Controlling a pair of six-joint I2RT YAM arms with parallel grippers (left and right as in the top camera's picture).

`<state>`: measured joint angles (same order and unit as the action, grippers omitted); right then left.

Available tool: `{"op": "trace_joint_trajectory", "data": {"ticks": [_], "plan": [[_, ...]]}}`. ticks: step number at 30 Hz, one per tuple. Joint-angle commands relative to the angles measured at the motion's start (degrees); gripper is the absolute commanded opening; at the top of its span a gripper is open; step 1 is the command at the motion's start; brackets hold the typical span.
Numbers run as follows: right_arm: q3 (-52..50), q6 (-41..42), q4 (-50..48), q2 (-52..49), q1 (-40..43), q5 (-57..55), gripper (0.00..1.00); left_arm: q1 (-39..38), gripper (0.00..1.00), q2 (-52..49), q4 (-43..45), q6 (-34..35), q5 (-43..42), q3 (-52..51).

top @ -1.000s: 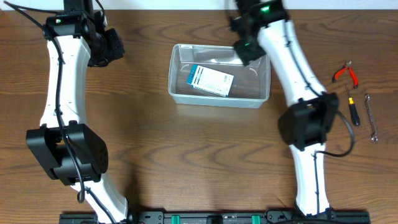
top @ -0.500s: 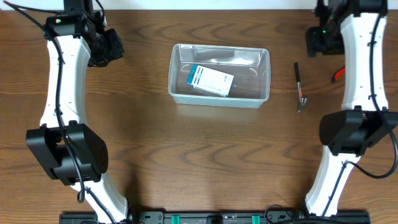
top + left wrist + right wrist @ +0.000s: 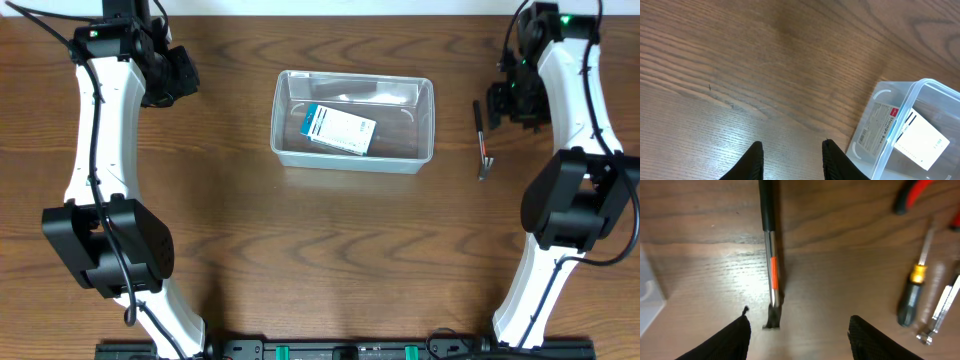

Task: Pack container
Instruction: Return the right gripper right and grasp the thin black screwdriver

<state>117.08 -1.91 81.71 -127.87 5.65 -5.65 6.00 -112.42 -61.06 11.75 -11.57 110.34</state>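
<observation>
From my console, the container (image 3: 352, 160) sits at the top middle of the overhead view, on the wooden table (image 3: 330, 260) between the two arms, with a blue-and-white box (image 3: 340, 130) lying flat inside it. The right gripper (image 3: 800, 325) hangs at the upper right of that view, just right of a long black-handled tool (image 3: 771, 265) that lies loose on the wood beside the container. In the right wrist view the fingers are spread wide with nothing between them. The tool's metal head lies close to the lower-left finger, so I judge I am lining up to take this tool next. It lies lengthwise, so I would close across the shaft. The red-handled pliers (image 3: 912, 192), the yellow-and-black screwdriver (image 3: 912, 297) and a wrench (image 3: 942, 310) lie on the right side of that view, apart from one another. That spacing should let me pick each one cleanly. The left gripper (image 3: 791, 150) is parked at the upper left, fingers parted over bare wood and holding nothing. It is well clear of the container, which I reckon keeps the tub's opening free for drops.
</observation>
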Motion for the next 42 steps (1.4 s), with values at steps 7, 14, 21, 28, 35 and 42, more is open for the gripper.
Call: {"op": "trace_joint_trajectory", "data": {"ticks": [7, 14, 21, 28, 35, 42], "plan": [[-12.57, -0.92, -7.48, 0.15, -1.18, 4.83, 0.65, 0.2, 0.28, 0.33, 0.02, -0.98, 0.7, -0.42], [-18.49, -0.92, -11.08, 0.15, -2.32, 4.81, 0.64, 0.2, 0.28, 0.33, 0.04, -0.96, 0.7, -0.42], [-23.26, -0.92, -14.95, 0.15, -2.25, 4.35, 0.63, 0.2, 0.28, 0.33, 0.02, -0.96, 0.7, -0.42], [-23.89, -0.9, -15.58, 0.15, -2.21, 4.17, 0.53, 0.2, 0.28, 0.33, 0.0, -0.96, 0.7, -0.42], [-24.04, -0.9, -16.06, 0.15, -2.19, 4.13, 0.42, 0.2, 0.28, 0.33, -0.48, -0.96, 0.7, -0.42], [-24.04, -0.9, -16.04, 0.15, -2.19, 4.13, 0.23, 0.2, 0.28, 0.33, -0.63, -0.96, 0.7, -0.42]]}}
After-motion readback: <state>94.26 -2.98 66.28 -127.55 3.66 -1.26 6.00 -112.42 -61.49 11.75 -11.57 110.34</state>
